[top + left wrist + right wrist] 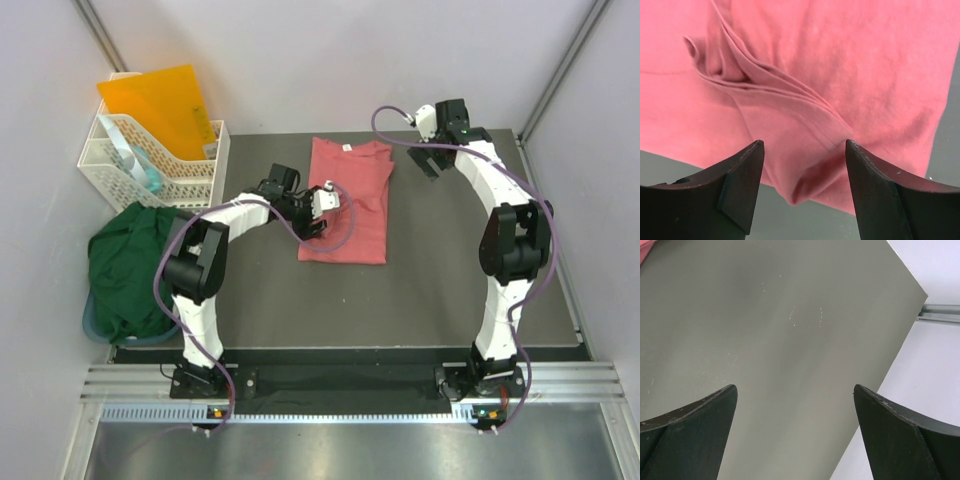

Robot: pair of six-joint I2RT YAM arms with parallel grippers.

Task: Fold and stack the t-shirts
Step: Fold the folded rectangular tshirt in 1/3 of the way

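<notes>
Two t-shirts were in view. The nearer one, a dark green cloth t-shirt (pixel 125 270), lay crumpled in a heap at about 9 o'clock, overhanging the left edge of the dark grey table mat (pixel 400 300).

Beyond it, the left gripper (pixel 322 212) was positioned over the 8 o'clock corner of the salmon-pink cloth t-shirt (pixel 352 205). In the left wrist view, the left gripper (pixel 805 145) had its jaws set moderately apart and gripped nothing. A raised pucker of the salmon-pink cloth t-shirt (pixel 840 65) lay in the gap between the two fingertips, with ridged creases running away toward 11 o'clock. Contact between fingers and cloth could not be determined.

This shirt lay flat near the middle of the mat as a long panel, collar end toward 12 o'clock, with its small white neck label (pixel 347 148) at the far edge.

At about 1 o'clock, the right gripper (pixel 432 160) hovered near the far right of the mat, well apart from the shirt. In its wrist view, the right gripper (pixel 795 390) was spread wide over bare mat and held nothing.

Farthest, at 10 o'clock, stood a white plastic lattice basket (pixel 205 175) with an orange flat folder (pixel 160 105) leaning in it.
</notes>
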